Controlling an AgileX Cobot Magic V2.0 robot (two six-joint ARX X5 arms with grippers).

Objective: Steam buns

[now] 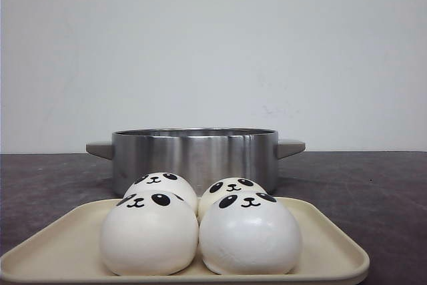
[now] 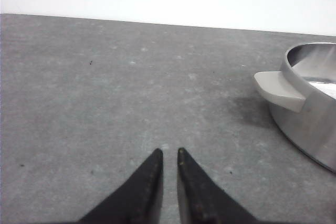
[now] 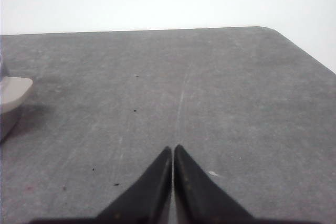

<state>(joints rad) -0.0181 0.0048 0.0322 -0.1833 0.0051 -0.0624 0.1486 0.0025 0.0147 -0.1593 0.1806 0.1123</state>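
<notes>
The 4 buns (image 1: 200, 228) sit together on a cream tray (image 1: 333, 248) at the near edge of the dark grey counter (image 1: 373, 185), in 2 rows of 2, panda faces turned toward the front camera. The 2 front buns touch each other, and the 2 behind them are partly hidden. Just behind the tray stands a steel pot (image 1: 193, 155) with a pale handle on each side; its inside cannot be seen from the front. The left end effector (image 2: 169, 155) hangs over bare counter near the pot's left handle (image 2: 278, 90), its black fingers almost together with a thin gap, gripping nothing. The right end effector (image 3: 172, 149) is clenched, tips touching, empty, over bare counter near the other handle (image 3: 13, 92)
</notes>
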